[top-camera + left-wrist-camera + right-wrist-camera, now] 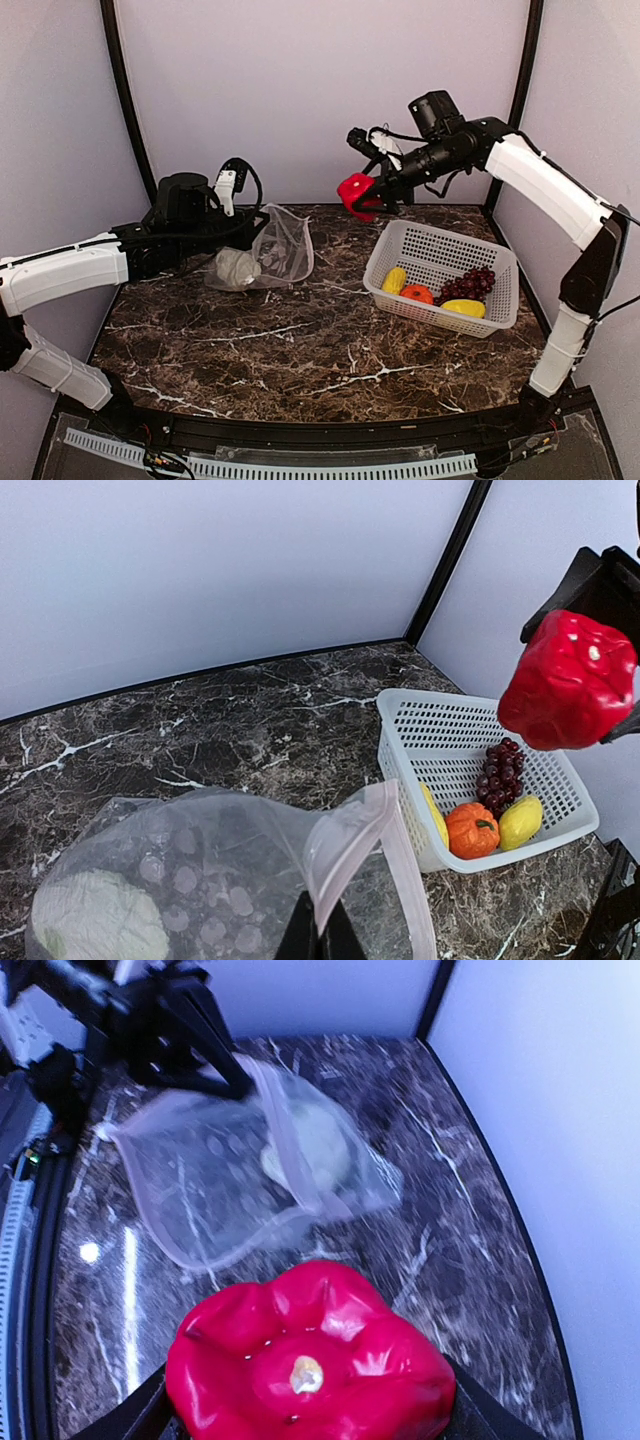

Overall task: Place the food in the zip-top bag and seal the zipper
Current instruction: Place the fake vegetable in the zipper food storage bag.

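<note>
My left gripper (262, 222) is shut on the upper lip of the clear zip-top bag (275, 250), holding its mouth open; the pinkish zipper (355, 845) shows in the left wrist view between my fingers (298, 935). The white-green cabbage (236, 267) lies inside the bag. My right gripper (368, 198) is shut on the red pepper (355, 190), high in the air between bag and basket; it fills the lower middle of the right wrist view (305, 1360). The white basket (500, 300) holds two yellow pieces (395, 279) (463, 307), the orange-red round one (416, 294) and the dark grapes (470, 283).
The dark marble table (320, 350) has black frame posts at the back corners and pale walls around it. The basket stands at the right, near the right arm's base.
</note>
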